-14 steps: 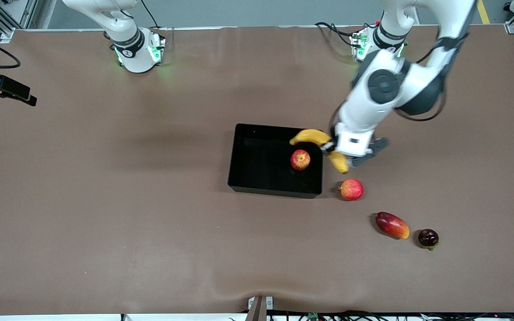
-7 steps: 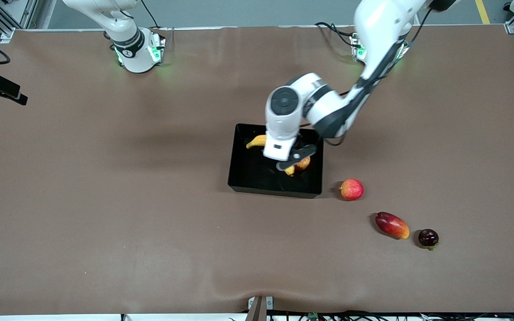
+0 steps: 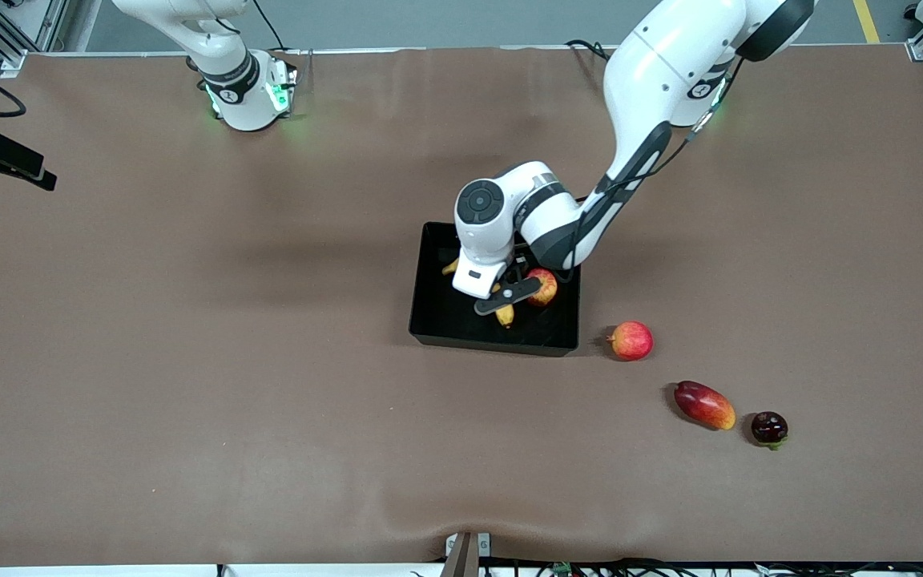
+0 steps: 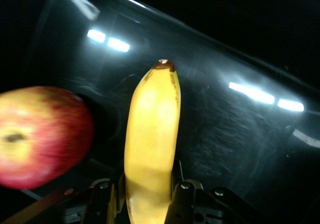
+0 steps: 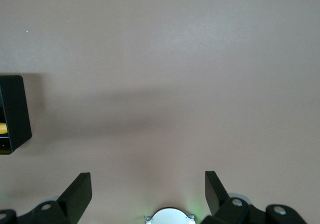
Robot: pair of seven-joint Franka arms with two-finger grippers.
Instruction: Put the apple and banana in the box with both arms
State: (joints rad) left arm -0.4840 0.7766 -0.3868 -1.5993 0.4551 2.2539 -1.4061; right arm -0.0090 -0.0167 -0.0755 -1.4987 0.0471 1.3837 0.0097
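While the left tool (image 4: 142, 196) grips the banana (image 4: 150, 144) low inside the box (image 3: 429, 320) beside the apple (image 3: 543, 286), releasing comes next; the right tool (image 5: 147, 191) waits open over bare tabletop (image 5: 175, 59).

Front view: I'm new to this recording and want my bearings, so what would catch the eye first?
The left gripper over the black box, its fingers shut on the yellow banana, right beside the red apple lying in the box. Next, three loose fruits sit on the table toward the left arm's end, nearer the camera than the box. The right gripper waits open over bare table.
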